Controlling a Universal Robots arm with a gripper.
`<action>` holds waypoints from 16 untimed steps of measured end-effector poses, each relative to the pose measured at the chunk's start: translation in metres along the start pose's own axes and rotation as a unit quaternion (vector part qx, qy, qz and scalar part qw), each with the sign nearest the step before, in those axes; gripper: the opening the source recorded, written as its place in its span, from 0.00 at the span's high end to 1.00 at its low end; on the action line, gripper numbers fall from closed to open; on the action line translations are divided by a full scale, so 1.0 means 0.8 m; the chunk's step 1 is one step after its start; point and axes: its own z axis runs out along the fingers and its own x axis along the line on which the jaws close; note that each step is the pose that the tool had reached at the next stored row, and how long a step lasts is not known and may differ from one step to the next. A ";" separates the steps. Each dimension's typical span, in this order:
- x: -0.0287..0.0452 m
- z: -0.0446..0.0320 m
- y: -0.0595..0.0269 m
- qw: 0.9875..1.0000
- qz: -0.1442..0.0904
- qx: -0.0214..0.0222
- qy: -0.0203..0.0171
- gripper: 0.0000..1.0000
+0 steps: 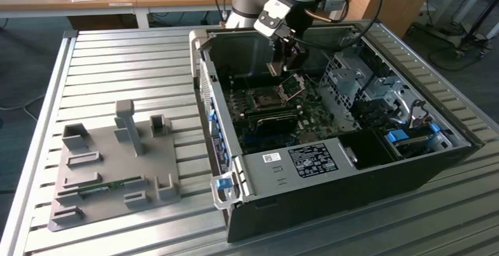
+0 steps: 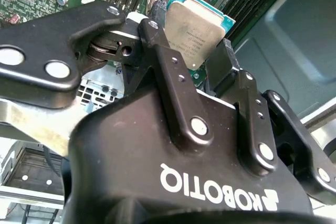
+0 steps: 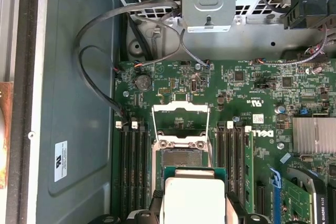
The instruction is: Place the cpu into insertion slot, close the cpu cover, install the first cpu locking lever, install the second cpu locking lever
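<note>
My gripper (image 1: pixel 281 63) hangs inside the open computer case, shut on the cpu (image 1: pixel 274 69). In the second wrist view the silver-topped cpu (image 2: pixel 197 24) sits clamped between the two black fingers (image 2: pixel 157 40). The first wrist view shows the cpu (image 3: pixel 191 198) held above the green motherboard (image 3: pixel 236 93), a little off to one side of the insertion slot (image 3: pixel 181 156). That slot (image 1: pixel 265 100) lies bare with its dark square exposed. The cpu cover (image 3: pixel 180 115) is swung open, and in the exterior view the cover (image 1: pixel 295 85) stands raised beside the slot.
Black memory slots (image 3: pixel 134 166) flank the socket on both sides. Loose cables (image 3: pixel 100 77) run near the case wall, and a metal drive cage (image 1: pixel 351 80) stands on the exterior view's right. A grey fixture plate (image 1: pixel 117 168) holding a memory stick (image 1: pixel 97 189) lies outside the case.
</note>
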 end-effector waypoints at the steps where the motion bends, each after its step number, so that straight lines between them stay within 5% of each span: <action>1: 0.0001 0.0002 0.000 1.000 0.000 0.000 0.000 0.46; 16: -0.0003 0.0109 0.000 1.000 0.000 0.000 0.000 0.46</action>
